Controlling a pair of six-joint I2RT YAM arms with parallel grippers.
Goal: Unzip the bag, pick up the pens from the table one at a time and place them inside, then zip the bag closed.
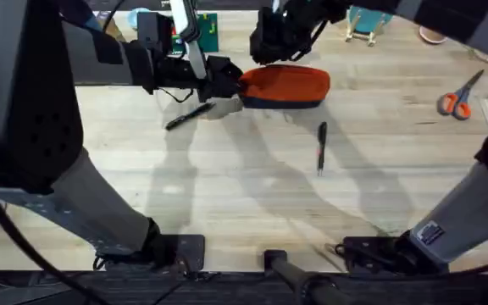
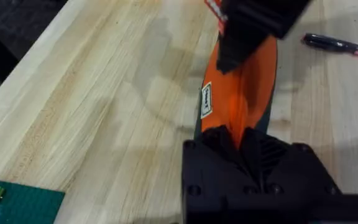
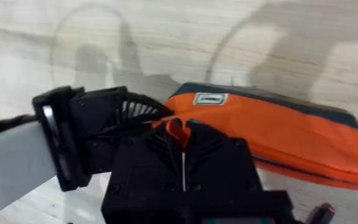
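Note:
The orange bag (image 1: 288, 85) with its navy bottom strip lies at the far middle of the table (image 1: 244, 195). My left gripper (image 1: 230, 85) is shut on the bag's left end (image 2: 238, 99). From above, my right gripper (image 1: 271, 56) comes down at that same end. Its black fingers (image 3: 160, 155) are shut on a small orange tab (image 3: 178, 129) by the zipper, right next to the left gripper (image 3: 107, 121). One black pen (image 1: 189, 116) lies just in front of the left gripper. Another pen (image 1: 321, 146) lies in front of the bag, also seen as a pen (image 2: 337, 45).
Orange-handled scissors (image 1: 457, 101) lie at the far right. A green board (image 1: 203, 30) sits behind the left gripper and is the green board (image 2: 17, 202) at the table's far edge. Small objects (image 1: 367, 21) stand at the back. Bare wood stretches toward the arm bases.

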